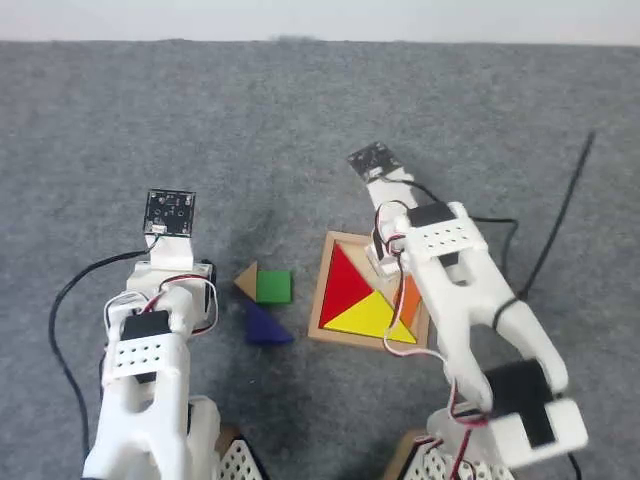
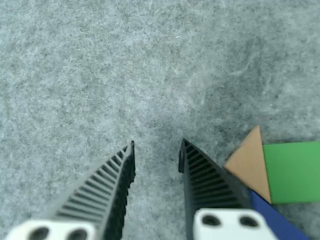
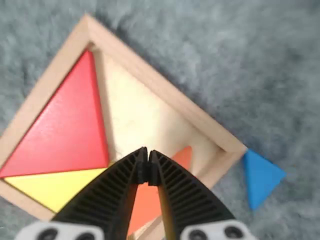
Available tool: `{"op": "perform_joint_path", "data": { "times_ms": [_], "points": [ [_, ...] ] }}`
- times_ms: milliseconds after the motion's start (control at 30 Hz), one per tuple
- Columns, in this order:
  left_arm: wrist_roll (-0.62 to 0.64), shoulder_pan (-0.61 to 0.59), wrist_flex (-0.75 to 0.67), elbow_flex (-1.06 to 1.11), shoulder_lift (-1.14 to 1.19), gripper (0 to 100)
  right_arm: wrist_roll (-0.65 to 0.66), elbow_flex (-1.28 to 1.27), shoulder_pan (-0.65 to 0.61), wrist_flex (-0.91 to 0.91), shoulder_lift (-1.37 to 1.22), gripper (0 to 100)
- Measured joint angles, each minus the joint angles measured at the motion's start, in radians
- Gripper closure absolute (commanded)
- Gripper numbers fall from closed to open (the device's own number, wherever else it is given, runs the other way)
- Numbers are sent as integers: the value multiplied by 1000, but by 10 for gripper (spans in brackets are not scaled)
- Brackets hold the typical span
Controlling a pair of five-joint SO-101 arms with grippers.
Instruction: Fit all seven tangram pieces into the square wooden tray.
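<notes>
Right wrist view: right gripper [image 3: 148, 151] closed above orange piece [image 3: 183, 157], possibly touching.

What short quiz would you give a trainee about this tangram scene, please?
1. True or false: the green square lies on the carpet, outside the wooden tray.
2. Of the left gripper and the right gripper, which is open? A) left B) right C) both
3. Name the colours of the pieces showing inside the tray.
Key: 1 true. 2 A; the right one is shut above the tray. 3 red piece, yellow piece, orange piece.
</notes>
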State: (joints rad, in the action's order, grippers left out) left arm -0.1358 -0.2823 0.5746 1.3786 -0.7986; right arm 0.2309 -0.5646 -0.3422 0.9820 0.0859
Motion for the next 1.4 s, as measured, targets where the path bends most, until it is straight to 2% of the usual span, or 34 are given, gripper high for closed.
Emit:
{"op": "perform_joint_path", "data": {
  "times_ms": [200,467,767,900,1100,1400],
  "points": [
    [0,0,0,0,0,866,-31,-51,0,55,130,987],
    [0,0,0,0,0,866,-31,-206,-3,-14,89,986],
    [0,0,0,0,0,866,-26,-204,2,-31,46,987],
    [0,0,0,6,0,866,54,-195,3,-15,41,986],
    [0,0,0,17,0,866,107,-192,86,12,34,987],
    [0,0,0,17,0,866,58,-184,98,55,152,987]
  ]
}}
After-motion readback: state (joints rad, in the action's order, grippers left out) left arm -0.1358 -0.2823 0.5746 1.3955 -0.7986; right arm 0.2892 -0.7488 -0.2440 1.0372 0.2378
